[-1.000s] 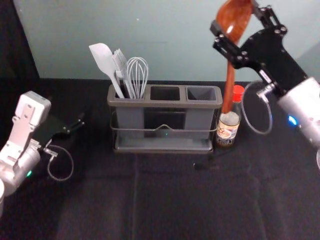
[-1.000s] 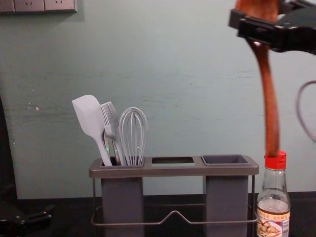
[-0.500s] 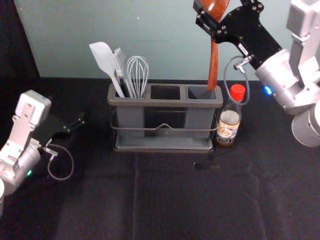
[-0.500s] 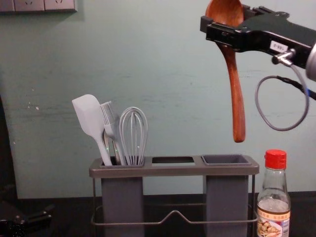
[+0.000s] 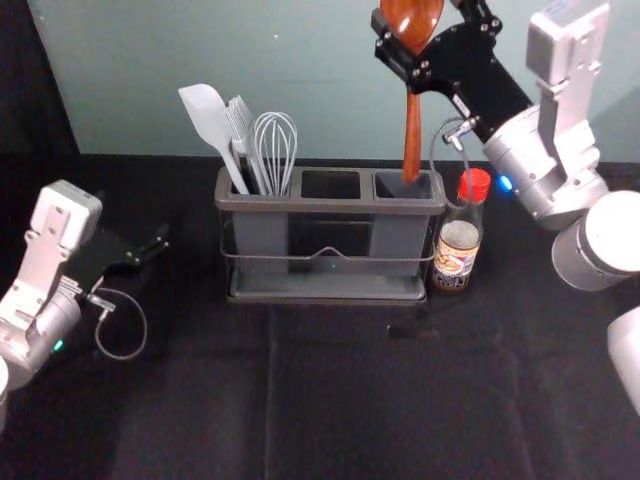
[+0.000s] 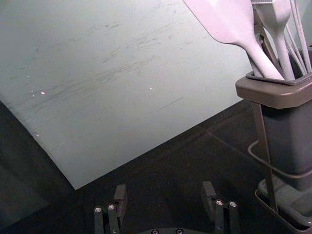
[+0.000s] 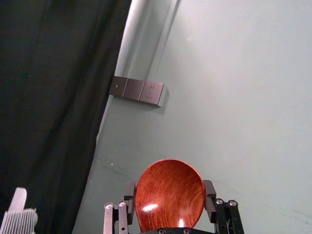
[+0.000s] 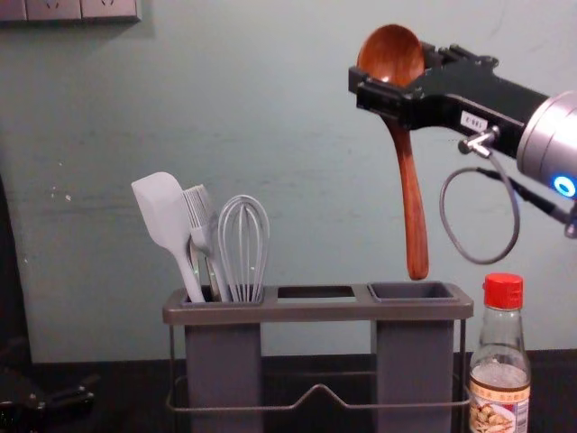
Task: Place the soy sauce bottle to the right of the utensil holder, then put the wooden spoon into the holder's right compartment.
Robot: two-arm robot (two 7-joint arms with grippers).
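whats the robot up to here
The right gripper holds a wooden spoon by its bowl, handle down, over the right compartment of the utensil holder. The spoon's tip is just above the opening, not in it. The soy sauce bottle stands right of the holder. The left gripper is parked, open, off to the holder's left.

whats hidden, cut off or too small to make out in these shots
- lower ends of the whisk, brush and spatula, chest view: hidden by the left compartment
- top of the wooden spoon, head view: cut off by the top edge
- soy sauce bottle base, chest view: bottom edge
- label print, head view: too small
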